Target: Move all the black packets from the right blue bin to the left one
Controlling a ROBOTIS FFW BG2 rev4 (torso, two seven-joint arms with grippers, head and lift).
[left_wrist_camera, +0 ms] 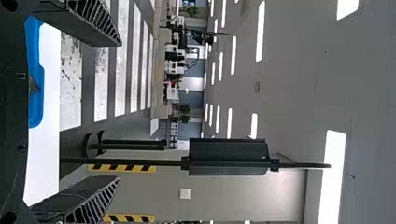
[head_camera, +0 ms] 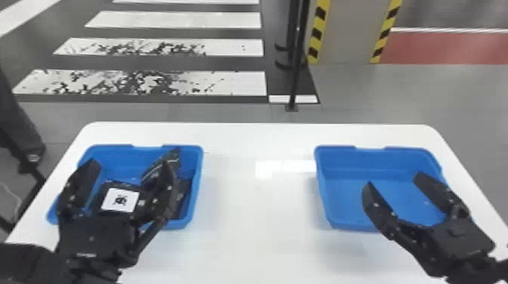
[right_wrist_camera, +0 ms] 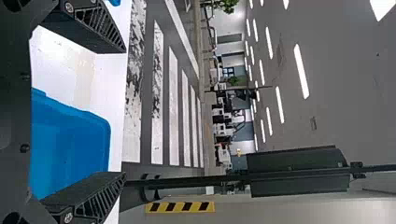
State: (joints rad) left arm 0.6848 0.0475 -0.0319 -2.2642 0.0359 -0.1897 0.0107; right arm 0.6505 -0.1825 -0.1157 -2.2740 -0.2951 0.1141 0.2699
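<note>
Head view: left blue bin (head_camera: 113,160), left of frame, holds black packets (head_camera: 172,158), one tilted near its far wall, another bearing white label (head_camera: 130,195) with dark print. Left gripper (head_camera: 130,165), jaws spread, partly blocks them. Right gripper (head_camera: 394,179), jaws released, overlaps right blue bin (head_camera: 340,162), right of frame. Beyond tabletop (head_camera: 257,223): black pole (head_camera: 296,75), upper centre; striped pillar (head_camera: 346,34), upper right.

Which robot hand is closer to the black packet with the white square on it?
The left one. The left gripper is over the left blue bin, where that packet lies. The right gripper is across the table, over the right blue bin.
</note>
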